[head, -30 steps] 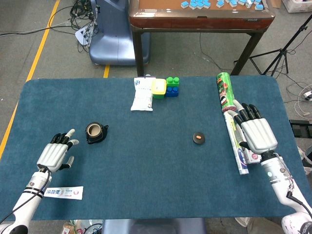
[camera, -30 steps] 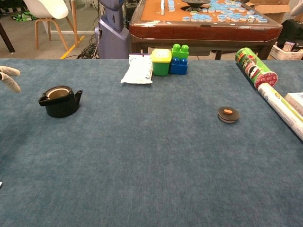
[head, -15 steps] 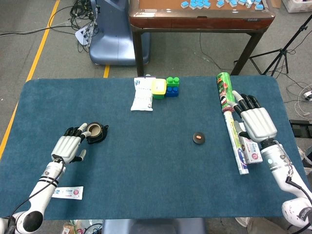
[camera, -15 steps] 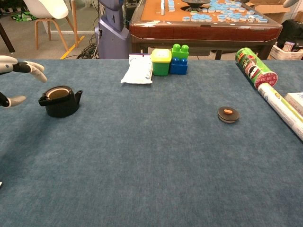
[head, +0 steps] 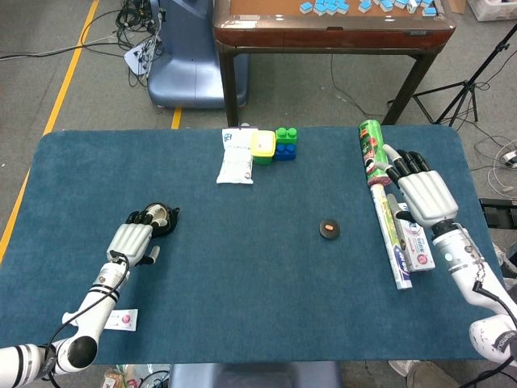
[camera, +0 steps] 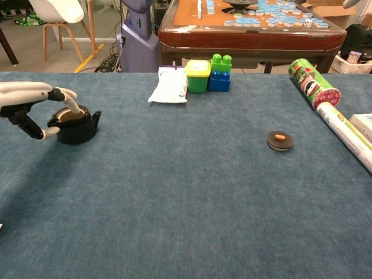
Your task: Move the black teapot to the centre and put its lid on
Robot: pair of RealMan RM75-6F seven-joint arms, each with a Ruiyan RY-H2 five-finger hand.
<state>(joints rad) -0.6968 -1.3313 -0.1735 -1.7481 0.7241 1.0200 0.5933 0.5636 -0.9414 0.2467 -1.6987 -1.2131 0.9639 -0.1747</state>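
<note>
The black teapot stands lidless and upright on the left part of the blue table. My left hand is at its left side: the fingertips reach over the open rim and the thumb lies low beside the body, with no clear grip showing. The teapot's black lid, with an orange knob, lies flat right of the table's middle. My right hand hovers with its fingers spread near the right edge, holding nothing; the chest view shows only a fingertip of it.
At the back middle are a white pouch, a yellow-lidded cup and green and blue bricks. A green can, a long roll and a toothpaste box lie under my right hand. Another box lies front left.
My left hand has travelled right, from well clear of the teapot to right against it, fingers now over the rim. The right hand has drifted slightly towards the back. Teapot and lid have not moved.
</note>
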